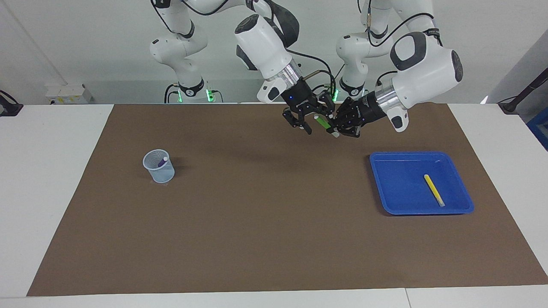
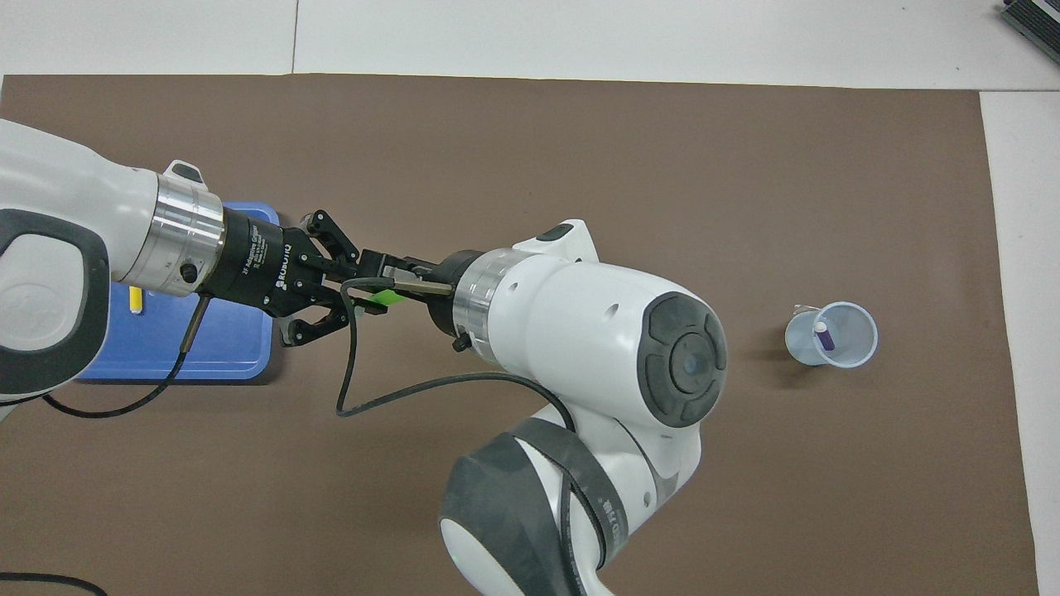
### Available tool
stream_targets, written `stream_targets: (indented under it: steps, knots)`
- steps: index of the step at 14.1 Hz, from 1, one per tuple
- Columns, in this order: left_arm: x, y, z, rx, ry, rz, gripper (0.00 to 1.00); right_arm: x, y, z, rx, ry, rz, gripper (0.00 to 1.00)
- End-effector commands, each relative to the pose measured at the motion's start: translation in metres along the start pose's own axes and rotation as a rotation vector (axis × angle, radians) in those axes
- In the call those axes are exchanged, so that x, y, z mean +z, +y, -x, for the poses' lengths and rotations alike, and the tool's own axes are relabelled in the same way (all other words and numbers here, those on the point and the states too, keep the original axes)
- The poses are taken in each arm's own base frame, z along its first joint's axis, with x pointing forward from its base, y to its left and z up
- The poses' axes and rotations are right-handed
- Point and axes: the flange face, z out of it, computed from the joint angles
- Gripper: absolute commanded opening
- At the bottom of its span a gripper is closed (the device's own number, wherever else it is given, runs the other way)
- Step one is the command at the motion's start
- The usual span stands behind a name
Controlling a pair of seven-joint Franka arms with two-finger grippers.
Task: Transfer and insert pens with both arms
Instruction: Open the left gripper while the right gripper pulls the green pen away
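Observation:
The green pen (image 1: 323,123) is up in the air between my two grippers, over the mat's edge by the robots; it also shows in the overhead view (image 2: 383,296). My left gripper (image 1: 337,129) is shut on it and shows in the overhead view (image 2: 362,285) too. My right gripper (image 1: 313,119) stands with its jaws open around the pen's other end. The purple pen (image 1: 162,161) stands in a clear cup (image 1: 159,171). The yellow pen (image 1: 434,190) lies in a blue tray (image 1: 411,155).
The cup (image 2: 861,348) stands toward the right arm's end of the brown mat (image 1: 265,222). The tray (image 2: 207,348) lies toward the left arm's end. The right arm's cable (image 2: 348,364) loops above the grippers.

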Motion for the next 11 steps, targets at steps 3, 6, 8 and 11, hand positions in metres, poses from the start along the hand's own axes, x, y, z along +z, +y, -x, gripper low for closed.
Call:
stream_targets:
  steps: [3,6,8,11]
  knots:
    - [-0.003,-0.010,0.003,-0.014,-0.011,-0.002,0.00,-0.001,0.000,0.002,-0.010,-0.010,0.008,0.47]
    - [-0.002,-0.010,0.002,-0.015,-0.011,-0.006,0.00,0.001,-0.005,0.010,-0.019,-0.024,0.009,0.46]
    - [-0.002,-0.010,0.002,-0.015,-0.011,-0.008,0.00,0.001,-0.005,0.013,-0.020,-0.040,0.020,0.46]
    - [-0.002,-0.010,0.002,-0.016,-0.012,-0.008,0.00,0.001,-0.004,0.014,-0.028,-0.050,0.027,0.46]
